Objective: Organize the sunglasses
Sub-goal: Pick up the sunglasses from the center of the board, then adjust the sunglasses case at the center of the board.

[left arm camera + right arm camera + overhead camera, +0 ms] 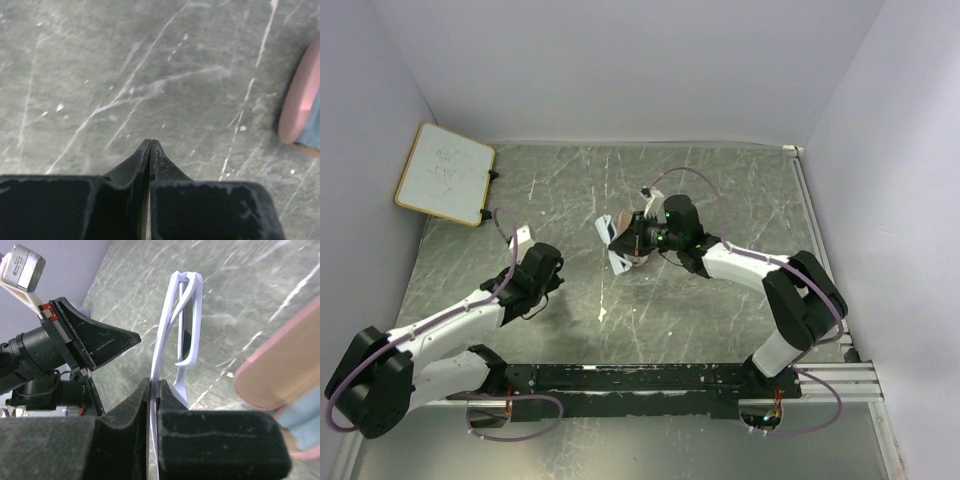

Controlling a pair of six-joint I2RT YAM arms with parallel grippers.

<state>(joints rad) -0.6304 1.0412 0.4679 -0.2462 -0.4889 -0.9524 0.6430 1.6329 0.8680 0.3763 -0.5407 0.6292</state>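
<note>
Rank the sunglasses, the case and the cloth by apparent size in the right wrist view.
1. case, largest, though cut off by the frame edge.
2. sunglasses, long but thin, and closest to the camera, so flattered.
3. cloth, only a sliver shows.

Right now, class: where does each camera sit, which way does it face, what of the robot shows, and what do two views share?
Top: above and behind the arms, looking down on the table; both arms, left tool and right tool show.
Left wrist: on the left arm, looking down past the shut left tool at table, case at right edge.
Right wrist: on the right arm, looking along the right tool, shut on the sunglasses, toward the left arm.
Shared: both wrist views catch the pink case.
</note>
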